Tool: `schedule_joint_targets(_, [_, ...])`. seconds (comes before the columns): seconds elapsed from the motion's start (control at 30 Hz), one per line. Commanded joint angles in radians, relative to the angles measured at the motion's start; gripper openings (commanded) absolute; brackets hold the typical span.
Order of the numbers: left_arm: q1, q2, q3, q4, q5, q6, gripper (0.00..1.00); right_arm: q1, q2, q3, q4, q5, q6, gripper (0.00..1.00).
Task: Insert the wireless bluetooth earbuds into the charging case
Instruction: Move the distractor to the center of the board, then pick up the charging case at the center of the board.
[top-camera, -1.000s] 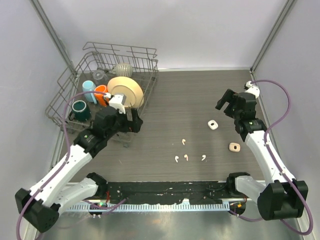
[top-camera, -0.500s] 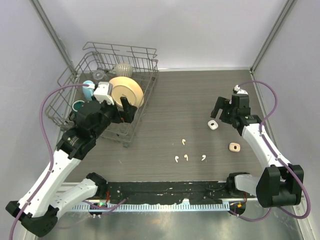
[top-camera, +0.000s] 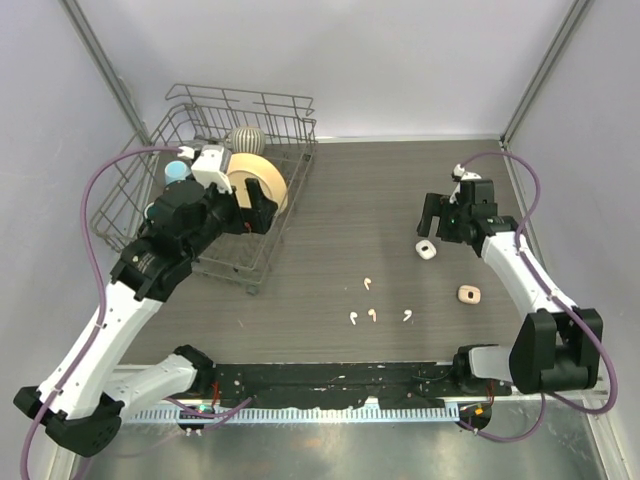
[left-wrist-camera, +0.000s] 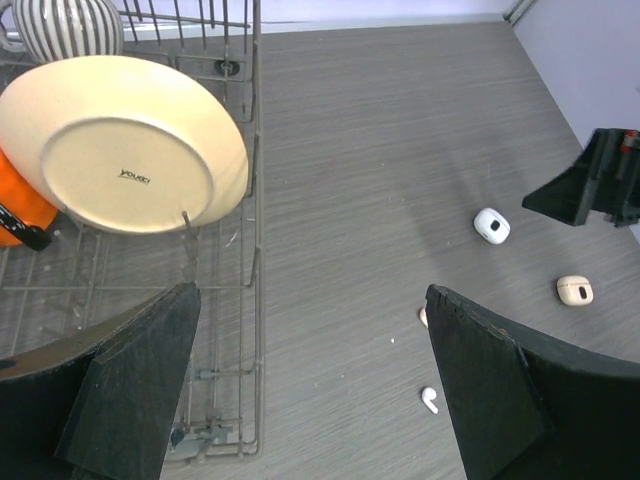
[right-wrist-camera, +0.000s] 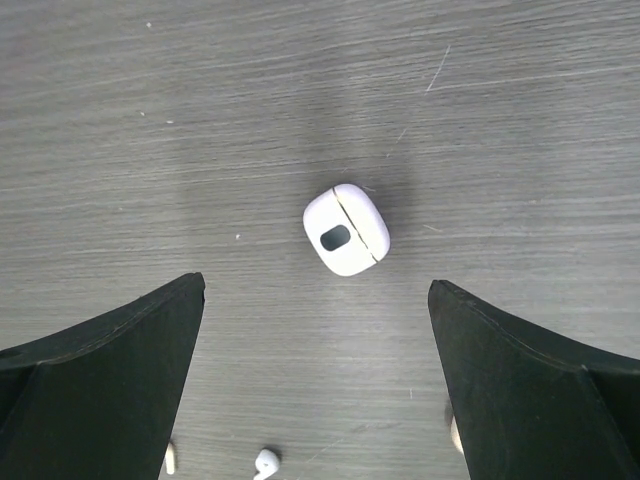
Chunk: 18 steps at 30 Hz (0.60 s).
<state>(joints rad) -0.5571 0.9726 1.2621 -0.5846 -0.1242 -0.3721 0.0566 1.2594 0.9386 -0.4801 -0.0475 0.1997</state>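
Several tiny white earbuds (top-camera: 367, 283) lie loose on the dark wood table, most of them in a row near the front (top-camera: 372, 315). A white charging case (top-camera: 427, 250) lies shut, right of centre. My right gripper (top-camera: 437, 220) hovers open just behind it; in the right wrist view the case (right-wrist-camera: 346, 229) sits ahead of the open gripper (right-wrist-camera: 315, 288), with one earbud (right-wrist-camera: 265, 462) below. My left gripper (top-camera: 262, 212) hangs open over the dish rack's near right corner, holding nothing. In the left wrist view an earbud (left-wrist-camera: 429, 400) lies beside the right finger.
A wire dish rack (top-camera: 200, 130) at the back left holds a cream plate (top-camera: 258, 185), a striped vase (top-camera: 246, 140) and mugs. A beige case (top-camera: 468, 294) lies on the table right of the earbuds. Walls close in the table on three sides.
My left arm has swung back and left, rising over the rack. My right gripper has moved left and nearer, over the white case. Both stayed open.
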Motion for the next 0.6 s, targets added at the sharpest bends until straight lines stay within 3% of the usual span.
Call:
schedule_joint_targets(0.0, [-0.003,-0.066,-0.064,0.017,0.055,0.085,1.00,0.006,0.060,-0.053,0.119,-0.041,-0.080,1.00])
schedule_joint_targets(0.07, [-0.003,-0.112,-0.063,0.016,0.112,0.073,1.00,0.009,0.119,-0.035,0.083,-0.126,-0.127,0.98])
schedule_joint_targets(0.13, [-0.003,-0.152,-0.044,-0.021,0.176,0.076,1.00,0.025,0.171,-0.001,0.037,-0.071,-0.158,0.96])
schedule_joint_targets(0.27, [-0.003,-0.232,-0.134,0.003,0.140,0.076,1.00,0.043,0.213,-0.009,0.066,-0.043,-0.194,0.96])
schedule_joint_targets(0.57, [-0.003,-0.252,-0.125,-0.081,0.097,0.073,1.00,0.061,0.284,0.023,0.054,0.043,-0.249,0.95])
